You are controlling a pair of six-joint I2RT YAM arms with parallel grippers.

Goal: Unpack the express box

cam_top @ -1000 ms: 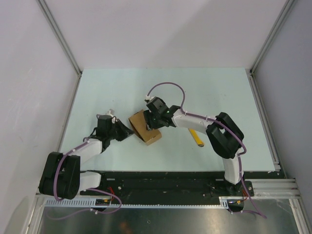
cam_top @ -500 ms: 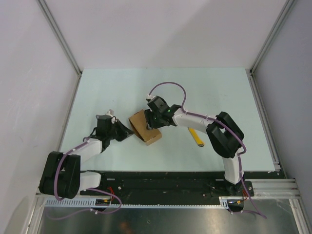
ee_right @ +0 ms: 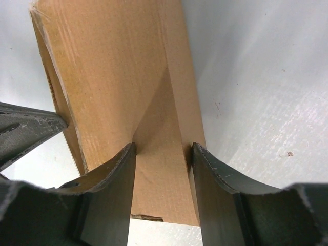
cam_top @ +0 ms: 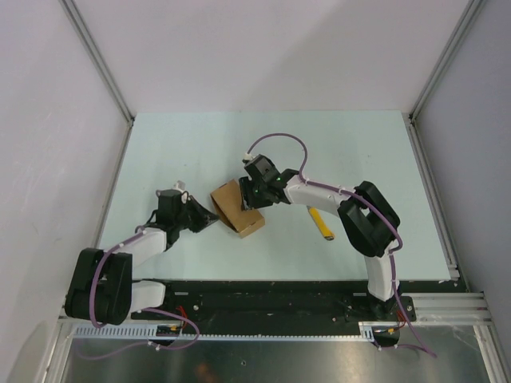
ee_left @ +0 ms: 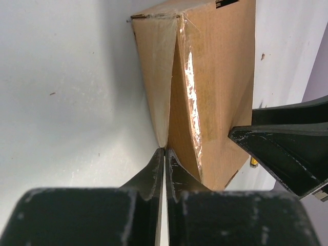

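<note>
The express box (cam_top: pixel 237 209), plain brown cardboard, sits tilted on the table between both grippers. My left gripper (cam_top: pixel 210 215) is at its left edge. In the left wrist view its fingers (ee_left: pixel 164 154) are pressed together at the lower corner of the box's taped flap (ee_left: pixel 156 77), seemingly pinching it. My right gripper (cam_top: pixel 249 199) is on the box's right side. In the right wrist view its fingers (ee_right: pixel 161 154) clamp a cardboard panel of the box (ee_right: pixel 118 66) between them. The right gripper's finger (ee_left: pixel 287 148) also shows in the left wrist view.
A slim yellow-and-black utility knife (cam_top: pixel 322 224) lies on the pale green table (cam_top: pixel 200 144) under the right forearm, right of the box. White walls enclose the table at the back and sides.
The right wrist has shifted slightly to the right and away. The box and the left gripper have hardly moved.
</note>
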